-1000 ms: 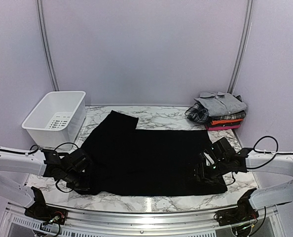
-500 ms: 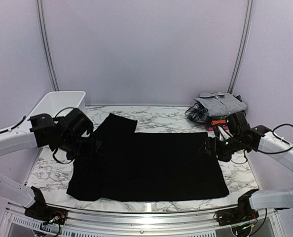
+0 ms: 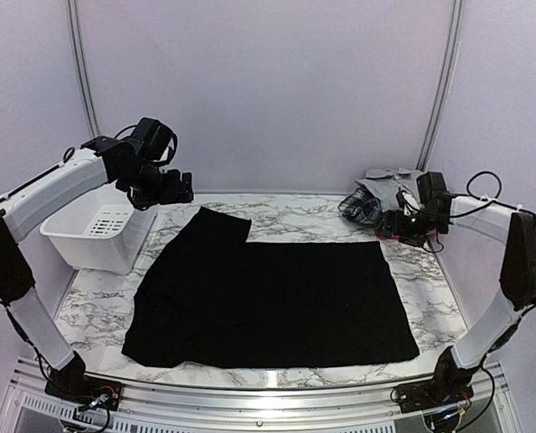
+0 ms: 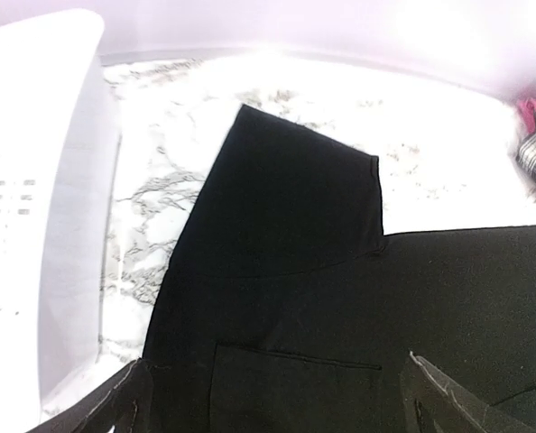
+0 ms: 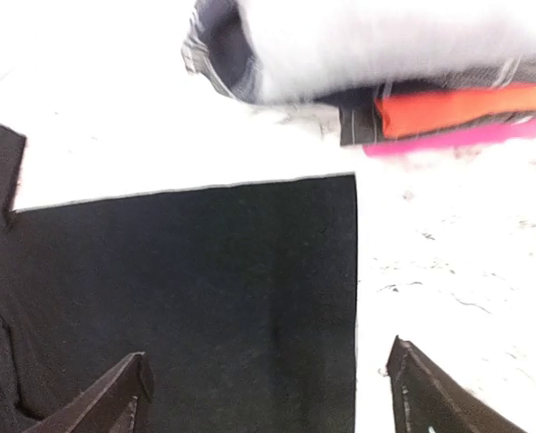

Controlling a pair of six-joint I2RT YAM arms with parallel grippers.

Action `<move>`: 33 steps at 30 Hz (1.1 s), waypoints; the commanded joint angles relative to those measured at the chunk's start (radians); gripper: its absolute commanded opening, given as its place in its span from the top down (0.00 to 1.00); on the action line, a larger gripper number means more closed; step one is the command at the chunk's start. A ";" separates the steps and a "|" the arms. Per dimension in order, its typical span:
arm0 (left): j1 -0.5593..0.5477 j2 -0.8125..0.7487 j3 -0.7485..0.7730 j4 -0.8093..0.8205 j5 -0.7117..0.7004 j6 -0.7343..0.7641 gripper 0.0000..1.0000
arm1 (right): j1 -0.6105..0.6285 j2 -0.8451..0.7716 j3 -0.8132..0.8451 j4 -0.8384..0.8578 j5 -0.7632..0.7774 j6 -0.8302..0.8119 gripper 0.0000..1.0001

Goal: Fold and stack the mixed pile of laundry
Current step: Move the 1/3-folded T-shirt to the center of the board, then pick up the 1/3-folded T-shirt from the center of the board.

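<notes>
Top external view: the black cloth (image 3: 268, 298) lies spread flat on the marble worktop (image 3: 286, 212), covering most of its middle, with 1 narrower flap reaching toward the back left. The left tool (image 3: 178, 190) hangs high above the back-left corner, near the rim of the white basket (image 3: 97, 221). In the left wrist view its fingers (image 4: 115, 406) stand wide apart, with nothing between them but the cloth below. That view also shows a stitched pocket outline (image 4: 295, 392) in the cloth near the bottom edge.

The right tool (image 3: 392, 225) sits low at the back right, just beside the folded stack (image 3: 376, 194) and near the cloth's far right corner. In the right wrist view its 2 fingers are spread and grip nothing. The stack has a grey shirt (image 5: 385, 41) on top, a plaid piece (image 5: 205, 54) under it, then an orange-red piece (image 5: 466, 106) and a pink piece (image 5: 466, 137) at the bottom. It rests on bare worktop, apart from the cloth's straight back edge.
</notes>
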 commanded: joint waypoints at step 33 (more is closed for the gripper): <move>0.174 0.209 0.035 0.114 0.172 0.117 0.01 | 0.035 0.464 0.153 0.231 0.126 -0.087 0.47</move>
